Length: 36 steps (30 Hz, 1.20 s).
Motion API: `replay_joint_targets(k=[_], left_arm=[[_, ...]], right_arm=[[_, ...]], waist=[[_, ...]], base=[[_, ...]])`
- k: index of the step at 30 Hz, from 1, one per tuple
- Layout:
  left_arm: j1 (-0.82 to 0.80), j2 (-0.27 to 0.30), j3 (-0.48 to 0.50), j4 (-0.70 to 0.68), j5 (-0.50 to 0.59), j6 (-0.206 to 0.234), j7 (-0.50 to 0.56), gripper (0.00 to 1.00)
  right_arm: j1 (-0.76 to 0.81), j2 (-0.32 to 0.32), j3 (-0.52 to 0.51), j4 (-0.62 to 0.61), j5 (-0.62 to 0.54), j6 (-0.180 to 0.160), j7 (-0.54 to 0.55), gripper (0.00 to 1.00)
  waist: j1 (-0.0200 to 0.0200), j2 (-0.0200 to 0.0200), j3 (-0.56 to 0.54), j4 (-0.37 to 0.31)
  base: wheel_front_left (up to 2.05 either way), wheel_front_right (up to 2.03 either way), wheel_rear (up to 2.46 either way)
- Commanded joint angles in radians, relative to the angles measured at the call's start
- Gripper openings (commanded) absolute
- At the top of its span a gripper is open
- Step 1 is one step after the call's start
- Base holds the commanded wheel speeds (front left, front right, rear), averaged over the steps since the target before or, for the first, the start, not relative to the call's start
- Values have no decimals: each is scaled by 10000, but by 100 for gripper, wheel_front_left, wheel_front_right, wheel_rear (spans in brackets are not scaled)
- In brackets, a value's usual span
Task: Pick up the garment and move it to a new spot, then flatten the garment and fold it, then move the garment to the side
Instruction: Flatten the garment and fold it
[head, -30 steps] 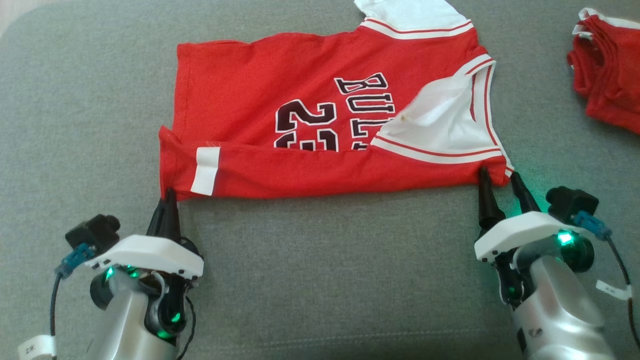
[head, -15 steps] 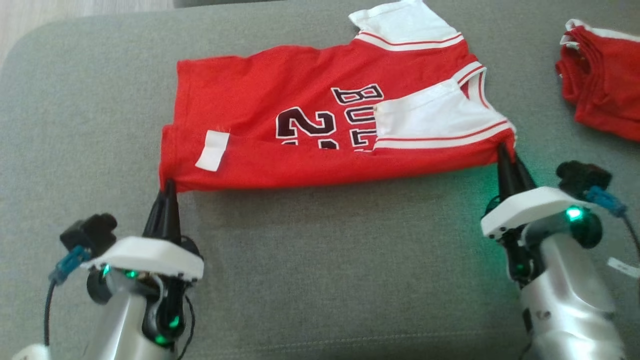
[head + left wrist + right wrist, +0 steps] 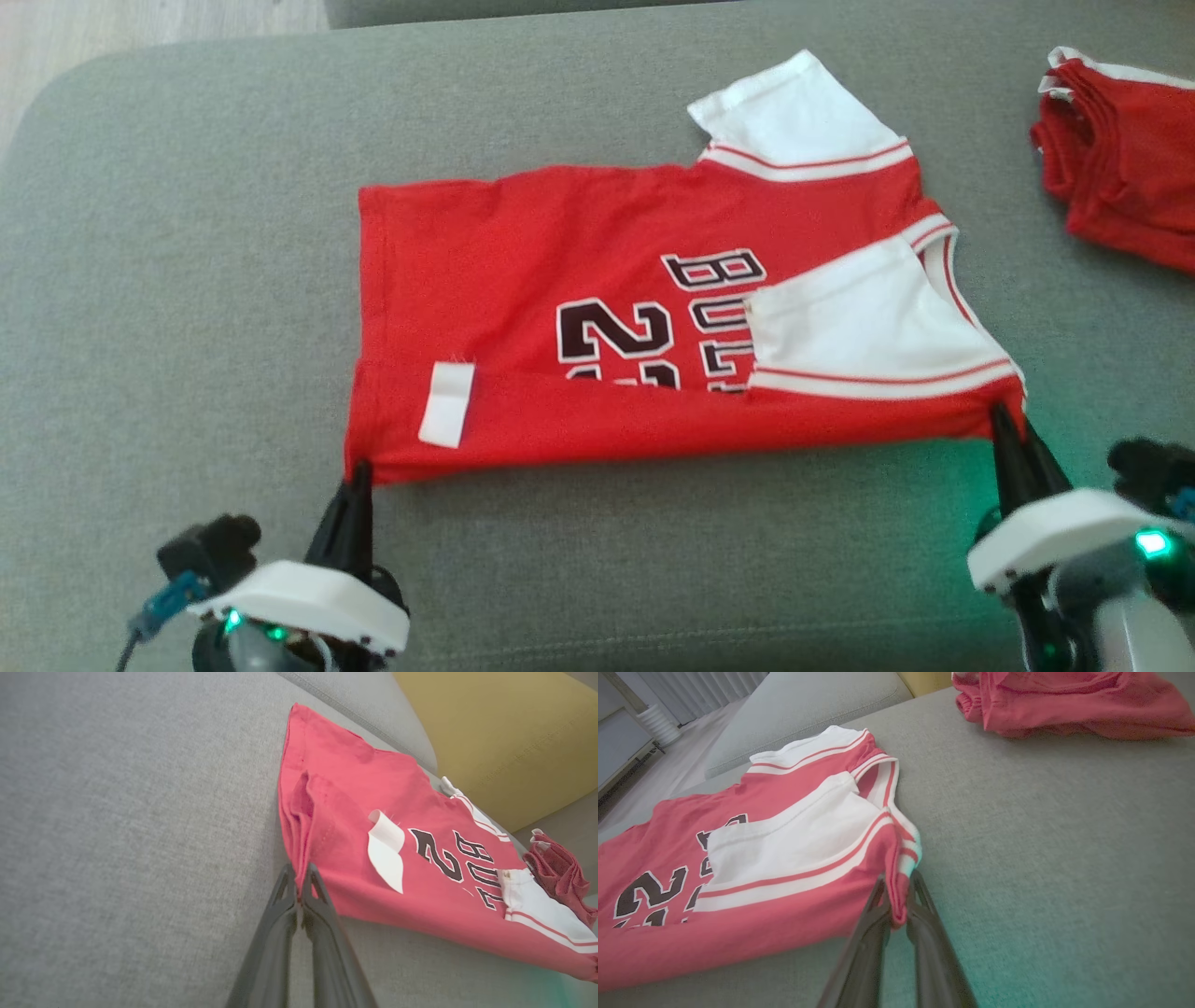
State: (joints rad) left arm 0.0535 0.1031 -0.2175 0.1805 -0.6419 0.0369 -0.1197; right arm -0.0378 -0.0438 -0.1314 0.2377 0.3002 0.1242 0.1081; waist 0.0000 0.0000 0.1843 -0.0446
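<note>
The garment [image 3: 523, 252] is a red jersey with white sleeves and dark "23" lettering, lying on the grey sofa seat [image 3: 187, 280] with its near edge folded over onto the front. My left gripper [image 3: 358, 467] is shut on the hem corner at the near left; the left wrist view shows the fingers [image 3: 299, 877] pinching the red cloth [image 3: 355, 812]. My right gripper [image 3: 1006, 415] is shut on the shoulder corner at the near right, where the cloth [image 3: 798, 772] bunches between the fingers [image 3: 899, 886]. A white label [image 3: 446, 404] lies on the folded strip.
A second red garment [image 3: 1120, 177] lies crumpled at the far right of the seat, also seen as a red heap [image 3: 1064, 700]. A yellow cushion [image 3: 490, 732] stands behind. The seat's rounded left edge meets wooden floor [image 3: 140, 23].
The right gripper's fingers, apart at the shoulder corner a second ago, have shut on it. The white sleeve has settled flat on the front. Both grippers have pulled the jersey toward the near side.
</note>
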Motion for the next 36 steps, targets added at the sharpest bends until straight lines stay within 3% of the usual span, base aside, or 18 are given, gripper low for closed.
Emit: replay_joint_targets(k=[1,3,4,6,7,8,10,19,28,36], left_arm=[[-91,43,264,-327,-20,84,-18,0],[22,-4,184,-293,-39,99,-26,0],[60,-21,157,-275,-48,110,-30,0],[97,-25,124,-252,-36,142,-30,0],[104,-9,117,-248,-8,167,-39,0],[104,13,121,-261,26,190,-73,29],[97,66,163,-322,49,225,-119,100],[-643,808,412,-711,394,356,74,100],[-3044,2127,177,-310,1176,51,1273,100],[-5215,2674,-194,737,1616,-217,2342,100]], right_arm=[[16,-84,86,-453,80,65,13,0],[290,-73,76,-566,214,65,94,4],[390,-71,98,-566,342,65,107,19],[521,-69,113,-515,454,65,57,58],[561,-68,104,-484,458,65,16,99],[590,-68,91,-460,471,65,-22,100],[643,-67,35,-443,447,65,-67,100],[380,-65,-102,-785,13,65,-201,100],[-617,-65,702,-1477,-262,65,-147,100],[-1826,-65,1675,-1716,-403,65,-71,100]], waist=[[0,0,-9,-22],[0,0,-20,-63],[0,0,-25,-83],[0,0,-35,-122],[0,0,-39,-142],[0,0,-41,-163],[0,0,-38,-214],[0,0,112,-481],[0,0,862,-699],[0,0,1955,-938]], base=[[0,0,0],[0,0,0],[0,0,0],[0,0,0],[0,0,0],[0,0,0],[0,0,0],[0,0,0],[0,0,0],[0,0,0]])
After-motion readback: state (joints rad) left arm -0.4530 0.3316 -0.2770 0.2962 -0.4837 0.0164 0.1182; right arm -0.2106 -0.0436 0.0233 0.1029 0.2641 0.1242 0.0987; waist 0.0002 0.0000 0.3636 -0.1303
